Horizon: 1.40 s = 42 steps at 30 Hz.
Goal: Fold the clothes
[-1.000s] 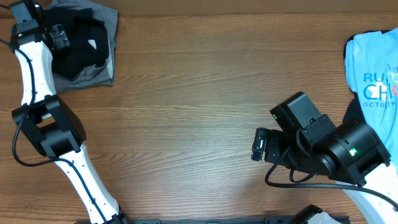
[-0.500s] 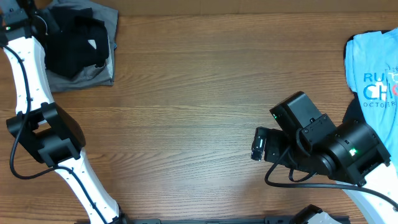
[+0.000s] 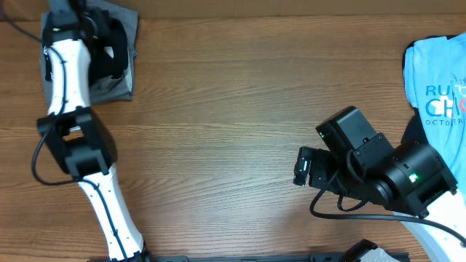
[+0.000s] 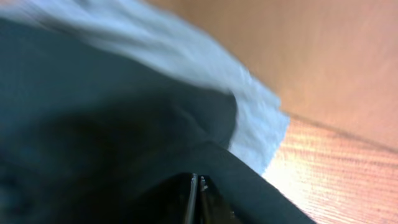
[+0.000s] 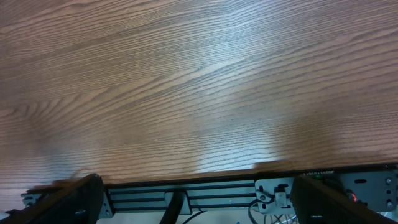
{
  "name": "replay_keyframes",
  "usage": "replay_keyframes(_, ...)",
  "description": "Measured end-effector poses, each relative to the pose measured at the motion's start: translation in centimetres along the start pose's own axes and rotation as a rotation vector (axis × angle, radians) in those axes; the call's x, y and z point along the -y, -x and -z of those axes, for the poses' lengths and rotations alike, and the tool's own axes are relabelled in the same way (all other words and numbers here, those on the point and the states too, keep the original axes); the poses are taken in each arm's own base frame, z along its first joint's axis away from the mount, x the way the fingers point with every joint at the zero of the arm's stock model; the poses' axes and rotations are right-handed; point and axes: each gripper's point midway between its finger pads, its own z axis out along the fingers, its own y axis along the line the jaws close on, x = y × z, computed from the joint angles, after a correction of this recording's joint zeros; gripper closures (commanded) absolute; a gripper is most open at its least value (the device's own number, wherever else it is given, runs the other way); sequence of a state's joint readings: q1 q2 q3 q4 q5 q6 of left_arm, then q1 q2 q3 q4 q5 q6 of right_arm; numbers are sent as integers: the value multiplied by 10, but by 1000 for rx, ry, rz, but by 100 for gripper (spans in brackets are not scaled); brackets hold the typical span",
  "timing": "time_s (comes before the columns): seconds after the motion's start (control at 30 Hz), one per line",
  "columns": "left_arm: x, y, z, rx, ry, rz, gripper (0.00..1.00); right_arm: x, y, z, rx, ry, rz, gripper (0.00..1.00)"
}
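The overhead view is bright and evenly lit from above. It is sharp across the wooden table (image 3: pixel 233 109), and the shadows are soft and faint. The left wrist view is badly blurred: the black garment (image 4: pixel 93 143) is a dark mass without detail, the grey garment (image 4: pixel 205 81) is a pale smear, and the wood behind glows orange. The right wrist view is crisp, with a broad whitish glare on the wood grain near the table's edge.
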<state>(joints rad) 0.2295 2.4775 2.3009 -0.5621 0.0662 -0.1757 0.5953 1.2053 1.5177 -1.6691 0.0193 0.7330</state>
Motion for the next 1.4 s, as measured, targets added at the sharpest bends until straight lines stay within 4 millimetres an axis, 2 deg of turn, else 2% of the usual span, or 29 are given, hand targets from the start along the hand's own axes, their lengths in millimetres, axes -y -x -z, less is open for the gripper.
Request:
replay_keyframes(0.1,9,-31,-25,-65,-8,-10,88,2,-1,0,-6,-6,0,0)
replay_keyframes(0.17,13,-42,-30,-94,-10,-14,88,2,-2,0,-8,-9,0,0)
replay_keyframes(0.27,13,-44,-30,-103,-11,-14,78,3,-2,0,-10,-11,0,0)
replay_keyframes(0.43,17,-34,-15,-98,-17,-12,70,3,-3,0,-11,-10,1,0)
replay_keyframes(0.5,18,-22,-2,-76,-19,-11,69,3,-3,0,-11,-10,0,0)
replay_keyframes(0.57,22,1,22,-27,-26,-12,64,3,-3,0,-11,-11,0,0)
replay_keyframes(0.67,24,44,71,72,-23,-12,61,3,-3,0,-10,-11,0,0)
replay_keyframes(0.7,22,63,98,122,-15,-13,61,3,-3,0,-10,-10,0,0)
replay_keyframes(0.73,19,76,118,151,-2,-12,62,3,-3,0,-11,-10,0,0)
replay_keyframes(0.83,-1,92,152,183,49,-8,63,3,-3,0,-11,-11,0,0)
replay_keyframes(0.87,-9,92,154,179,64,-2,63,3,-3,0,-11,-11,0,0)
replay_keyframes(0.9,-19,91,154,172,83,7,62,3,-3,0,-11,-11,1,0)
replay_keyframes(1.0,-54,75,137,110,141,37,62,3,-3,0,-11,-11,1,0)
replay_keyframes(1.03,-70,63,123,72,166,52,62,3,-3,0,-11,-10,0,0)
replay_keyframes(1.17,-110,22,80,-44,218,92,62,3,-2,0,-10,-10,1,0)
replay_keyframes(1.27,-130,-10,51,-129,242,112,60,3,-3,0,-10,-10,0,0)
replay_keyframes(1.4,-136,-43,27,-214,253,118,56,2,-2,0,-9,-9,0,0)
